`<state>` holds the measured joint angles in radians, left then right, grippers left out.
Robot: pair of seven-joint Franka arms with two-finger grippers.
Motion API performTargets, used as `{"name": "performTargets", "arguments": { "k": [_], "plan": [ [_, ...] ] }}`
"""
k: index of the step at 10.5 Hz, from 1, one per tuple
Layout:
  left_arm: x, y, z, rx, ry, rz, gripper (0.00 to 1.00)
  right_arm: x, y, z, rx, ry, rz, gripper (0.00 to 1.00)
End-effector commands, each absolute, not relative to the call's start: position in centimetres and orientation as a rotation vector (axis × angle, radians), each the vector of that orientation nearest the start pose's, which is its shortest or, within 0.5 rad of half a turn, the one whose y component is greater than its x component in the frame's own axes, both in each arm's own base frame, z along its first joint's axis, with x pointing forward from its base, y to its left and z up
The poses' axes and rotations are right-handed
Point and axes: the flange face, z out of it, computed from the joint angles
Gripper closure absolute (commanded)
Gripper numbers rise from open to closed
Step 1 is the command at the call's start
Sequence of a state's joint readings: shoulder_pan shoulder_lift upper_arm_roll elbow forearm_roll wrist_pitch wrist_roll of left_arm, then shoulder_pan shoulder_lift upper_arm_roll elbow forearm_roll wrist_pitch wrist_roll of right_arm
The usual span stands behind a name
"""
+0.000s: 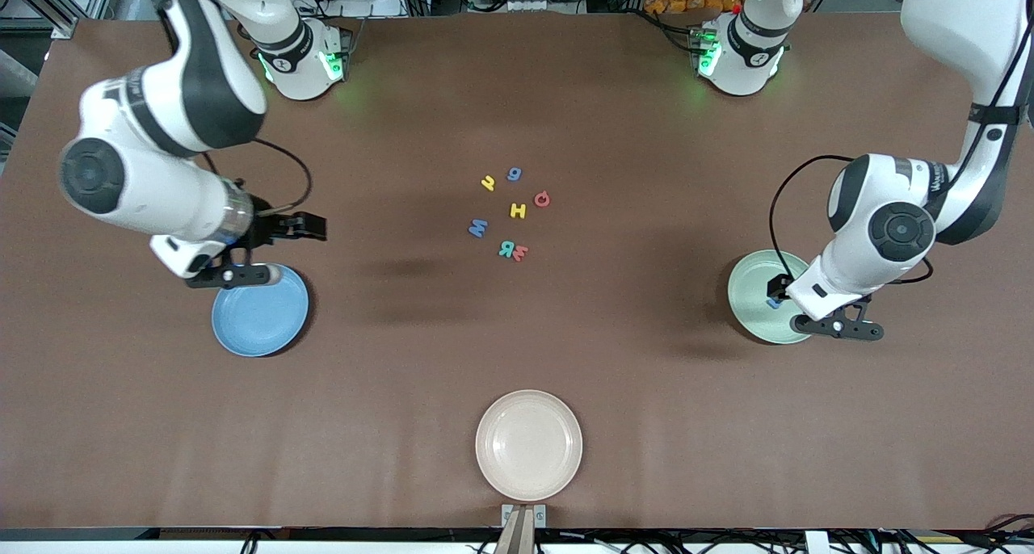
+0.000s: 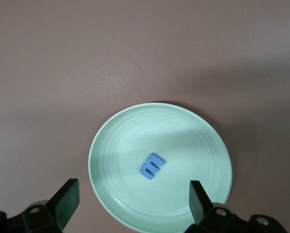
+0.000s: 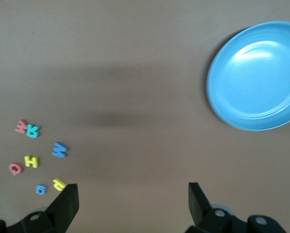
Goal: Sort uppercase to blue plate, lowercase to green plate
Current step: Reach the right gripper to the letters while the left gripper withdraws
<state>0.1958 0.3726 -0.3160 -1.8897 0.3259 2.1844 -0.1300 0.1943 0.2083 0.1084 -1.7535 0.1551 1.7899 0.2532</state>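
Note:
One lowercase letter, a blue m (image 2: 152, 166), lies in the green plate (image 2: 193, 141) at the left arm's end of the table. My left gripper (image 2: 134, 194) hangs open over that plate (image 1: 751, 283), holding nothing. The other letters lie mid-table in a loose cluster: yellow h (image 1: 488, 183), blue g (image 1: 514, 174), red Q (image 1: 542, 199), yellow H (image 1: 518, 210), blue M (image 1: 477, 228), teal R (image 1: 506, 249) and a red m (image 1: 520, 253). The blue plate (image 1: 260, 312) holds nothing. My right gripper (image 1: 311, 229) is open and empty over the table beside it.
A cream plate (image 1: 529, 445) with nothing in it sits near the table's front edge, nearer to the camera than the letters. The arms' bases stand along the table's back edge.

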Motion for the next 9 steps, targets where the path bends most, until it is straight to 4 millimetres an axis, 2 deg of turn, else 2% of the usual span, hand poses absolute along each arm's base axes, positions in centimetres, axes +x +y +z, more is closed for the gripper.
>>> {"name": "performTargets", "arguments": {
  "k": [1, 2, 3, 4, 6, 7, 8, 9],
  "plan": [
    [62.2, -6.4, 36.6, -3.003, 0.232, 0.101, 0.0, 55.3, 26.1, 42.1, -3.022, 0.116, 0.33, 0.0],
    [62.1, -6.9, 38.6, -3.017, 0.216, 0.104, 0.0, 53.5, 30.4, 40.0, -3.054, 0.17, 0.372, 0.0],
    [61.8, -7.7, 40.8, -3.028, 0.209, 0.106, 0.0, 52.3, 33.8, 37.8, -3.068, 0.262, 0.373, 0.0],
    [61.4, -9.0, 42.9, -3.038, 0.216, 0.101, 0.0, 51.1, 36.1, 36.1, -3.092, 0.283, 0.374, 0.0],
    [60.5, -10.2, 47.4, -3.039, 0.224, 0.066, 0.0, 49.3, 40.1, 33.3, -3.096, 0.297, 0.334, 0.0],
    [59.7, -10.9, 49.3, -3.033, 0.237, 0.038, 0.0, 48.0, 42.8, 31.4, -3.1, 0.314, 0.288, 0.0],
    [59.0, -11.0, 50.9, -3.027, 0.234, 0.017, 0.0, 47.1, 44.5, 29.7, -3.122, 0.315, 0.232, 0.0],
    [58.2, -11.7, 52.7, -3.04, 0.236, -0.01, 0.0, 46.5, 45.1, 28.4, -3.167, 0.308, 0.194, 0.0]
  ]
}}
